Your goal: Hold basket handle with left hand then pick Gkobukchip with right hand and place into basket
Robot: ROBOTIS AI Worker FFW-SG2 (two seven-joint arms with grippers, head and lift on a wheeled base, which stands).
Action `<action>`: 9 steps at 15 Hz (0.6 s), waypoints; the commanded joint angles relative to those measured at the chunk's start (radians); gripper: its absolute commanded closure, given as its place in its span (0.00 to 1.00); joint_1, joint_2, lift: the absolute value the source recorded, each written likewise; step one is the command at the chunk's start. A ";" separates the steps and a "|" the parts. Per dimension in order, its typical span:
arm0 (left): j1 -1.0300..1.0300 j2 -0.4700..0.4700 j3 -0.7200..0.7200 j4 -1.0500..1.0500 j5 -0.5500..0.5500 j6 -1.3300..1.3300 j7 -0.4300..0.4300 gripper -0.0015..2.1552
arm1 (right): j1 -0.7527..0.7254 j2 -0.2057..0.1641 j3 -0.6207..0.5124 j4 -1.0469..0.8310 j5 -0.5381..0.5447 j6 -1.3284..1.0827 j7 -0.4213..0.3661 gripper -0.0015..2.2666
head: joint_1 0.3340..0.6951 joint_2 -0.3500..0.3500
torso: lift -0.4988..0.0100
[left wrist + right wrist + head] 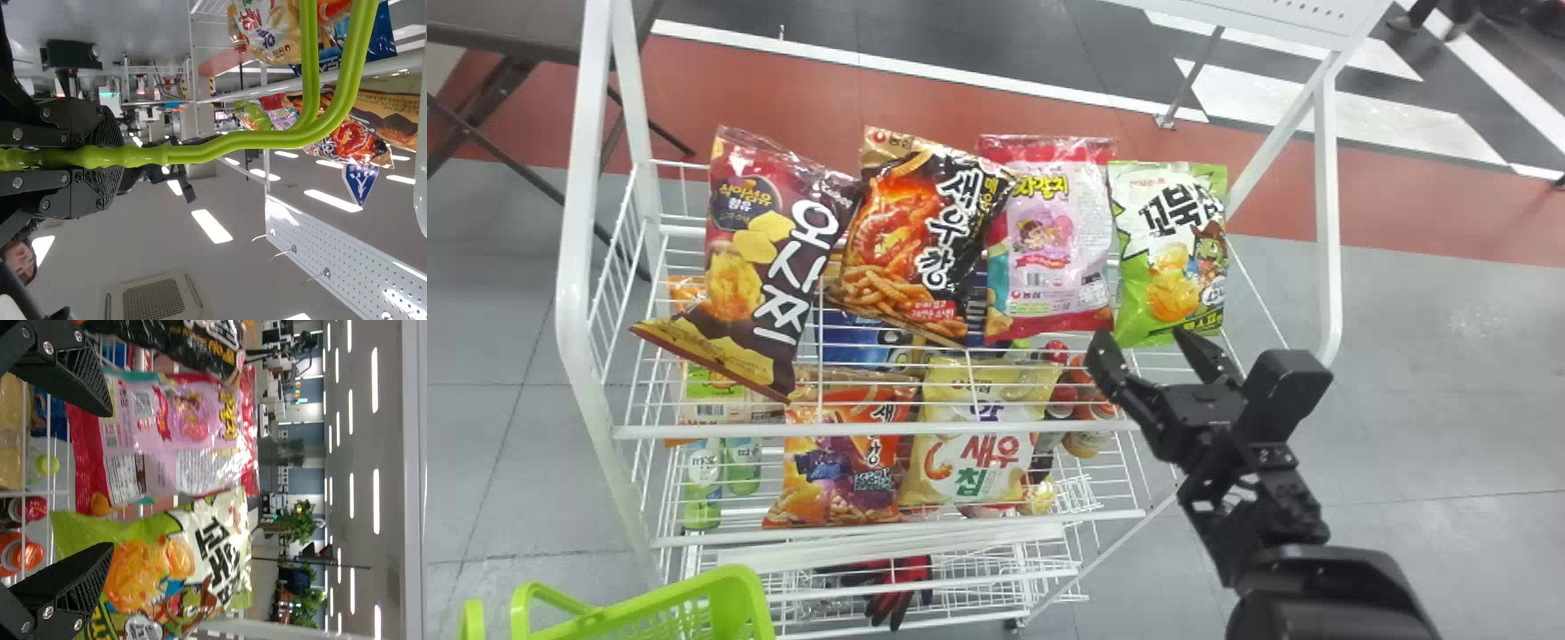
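In the head view my right gripper (1152, 351) stands open at the lower edge of the green-and-white Gkobukchip bag (1172, 253), which stands at the right end of the top row. The right wrist view has the open right gripper (107, 480) with nothing between its fingers; the Gkobukchip (180, 560) lies ahead, partly behind one finger. The left wrist view shows my left gripper (107, 157) shut on the green basket handle (267, 139). At the bottom left of the head view is the green basket (649, 613).
Beside the Gkobukchip stands a pink bag (1049, 240), then a black shrimp snack bag (925, 236) and a dark red bag (760, 258). More snacks lie on the shelf below. The rack's white frame post (1327, 213) rises at the right.
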 commanded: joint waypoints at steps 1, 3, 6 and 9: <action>-0.007 0.002 0.000 0.000 0.000 0.005 0.000 1.00 | -0.064 0.000 -0.058 0.021 -0.016 0.078 0.008 0.05 | 1.00 0.00 | 0.98; -0.010 0.002 -0.002 0.002 -0.001 0.005 0.002 1.00 | -0.130 -0.002 -0.101 0.040 -0.010 0.143 0.017 0.05 | 1.00 0.00 | 0.98; -0.010 0.003 -0.002 0.002 -0.001 0.005 0.002 1.00 | -0.234 -0.014 -0.141 0.100 0.004 0.247 0.049 0.05 | 1.00 0.00 | 0.98; -0.013 0.003 -0.002 0.002 -0.003 0.005 0.002 1.00 | -0.318 -0.037 -0.141 0.167 0.028 0.302 0.058 0.05 | 1.00 0.00 | 0.98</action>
